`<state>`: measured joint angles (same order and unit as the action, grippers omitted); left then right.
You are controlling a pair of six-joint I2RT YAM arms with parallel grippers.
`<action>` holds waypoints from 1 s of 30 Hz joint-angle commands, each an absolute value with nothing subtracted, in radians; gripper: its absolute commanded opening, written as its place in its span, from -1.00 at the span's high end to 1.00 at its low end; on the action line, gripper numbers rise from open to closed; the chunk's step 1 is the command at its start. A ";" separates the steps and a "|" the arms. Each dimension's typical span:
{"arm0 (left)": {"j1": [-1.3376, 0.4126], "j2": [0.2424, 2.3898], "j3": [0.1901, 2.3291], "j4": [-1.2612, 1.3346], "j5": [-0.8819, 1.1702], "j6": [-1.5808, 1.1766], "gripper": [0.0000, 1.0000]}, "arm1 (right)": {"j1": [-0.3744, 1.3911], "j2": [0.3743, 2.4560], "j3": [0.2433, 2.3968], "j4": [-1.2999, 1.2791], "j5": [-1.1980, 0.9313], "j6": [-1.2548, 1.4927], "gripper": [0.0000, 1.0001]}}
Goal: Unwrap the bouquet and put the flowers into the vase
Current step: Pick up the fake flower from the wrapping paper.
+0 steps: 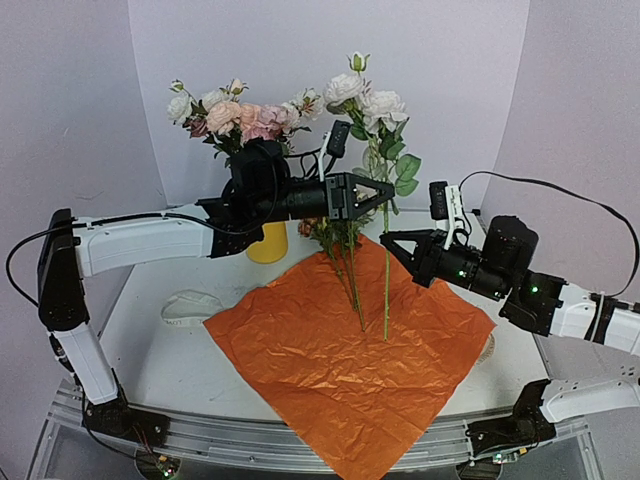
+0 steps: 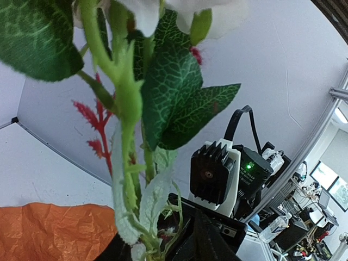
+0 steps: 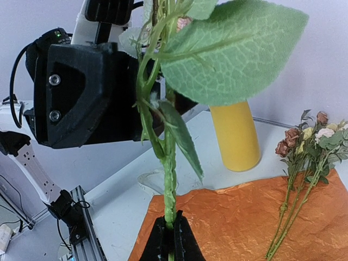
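Observation:
The bouquet's orange paper [image 1: 350,370] lies spread flat on the table. Small flowers [image 1: 340,250] with thin stems lie on its far part, seen also in the right wrist view [image 3: 304,147]. My right gripper [image 1: 385,238] is shut on a thick green stem [image 3: 169,185] that stands upright, with white roses [image 1: 365,100] on top. My left gripper [image 1: 375,190] reaches across higher up, and the same leafy stem [image 2: 128,163] passes between its jaws, which still show a gap. The yellow vase [image 1: 268,245] stands behind the left arm, partly hidden [image 3: 235,136].
A bunch of pink and white roses [image 1: 240,115] rises behind the left wrist, above the vase. A pale cream ribbon [image 1: 190,305] lies on the table left of the paper. The paper's near corner hangs over the table's front edge [image 1: 345,465].

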<state>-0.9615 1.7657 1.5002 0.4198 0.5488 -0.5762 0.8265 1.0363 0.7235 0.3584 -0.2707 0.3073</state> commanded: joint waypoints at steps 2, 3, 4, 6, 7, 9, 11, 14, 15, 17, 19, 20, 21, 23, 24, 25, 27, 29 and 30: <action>-0.968 1.776 1.558 0.452 0.583 -0.574 0.54 | 0.833 1.012 0.758 0.411 -0.284 0.304 1.00; -0.968 1.776 1.557 0.453 0.583 -0.571 0.65 | 0.833 1.012 0.757 0.411 -0.284 0.304 1.00; -0.968 1.775 1.556 0.453 0.579 -0.566 0.81 | 0.834 1.011 0.755 0.411 -0.283 0.304 1.00; -0.968 1.763 1.546 0.453 0.567 -0.552 1.00 | 0.834 1.009 0.752 0.410 -0.277 0.305 0.91; -0.968 1.758 1.541 0.453 0.558 -0.544 1.00 | 0.832 1.008 0.750 0.410 -0.274 0.305 0.89; -0.968 1.731 1.513 0.453 0.528 -0.512 1.00 | 0.833 1.002 0.742 0.407 -0.257 0.307 0.62; -0.969 1.706 1.491 0.452 0.498 -0.488 1.00 | 0.833 0.995 0.735 0.406 -0.241 0.307 0.34; -0.968 1.648 1.425 0.449 0.452 -0.406 1.00 | 0.832 0.980 0.719 0.405 -0.210 0.307 -0.45; -0.968 1.629 1.401 0.448 0.439 -0.387 1.00 | 0.832 0.976 0.716 0.402 -0.202 0.307 -0.53; -0.968 1.584 1.365 0.443 0.391 -0.331 1.00 | 0.832 0.968 0.710 0.395 -0.179 0.307 -0.67; -0.967 1.501 1.275 0.428 0.287 -0.232 1.00 | 0.833 0.953 0.701 0.380 -0.133 0.313 -0.71; -0.967 1.462 1.241 0.419 0.207 -0.166 1.00 | 0.832 0.941 0.697 0.377 -0.120 0.311 -0.72; -0.966 1.419 1.220 0.410 0.155 -0.134 1.00 | 0.832 0.936 0.691 0.374 -0.113 0.311 -0.72; -0.965 1.339 1.152 0.405 -0.007 -0.016 1.00 | 0.832 0.920 0.684 0.366 -0.103 0.307 -0.73; -0.965 1.302 1.133 0.406 -0.053 0.029 1.00 | 0.832 0.915 0.681 0.363 -0.098 0.305 -0.73; -0.963 1.271 1.113 0.407 -0.115 0.087 1.00 | 0.831 0.909 0.676 0.361 -0.090 0.304 -0.73; -0.963 1.226 1.094 0.407 -0.194 0.207 1.00 | 0.831 0.900 0.667 0.360 -0.080 0.304 -0.73; -0.959 1.209 1.109 0.406 -0.257 0.308 1.00 | 0.832 0.900 0.663 0.361 -0.078 0.302 -0.73; -0.955 1.207 1.125 0.407 -0.294 0.349 1.00 | 0.832 0.903 0.663 0.362 -0.079 0.302 -0.73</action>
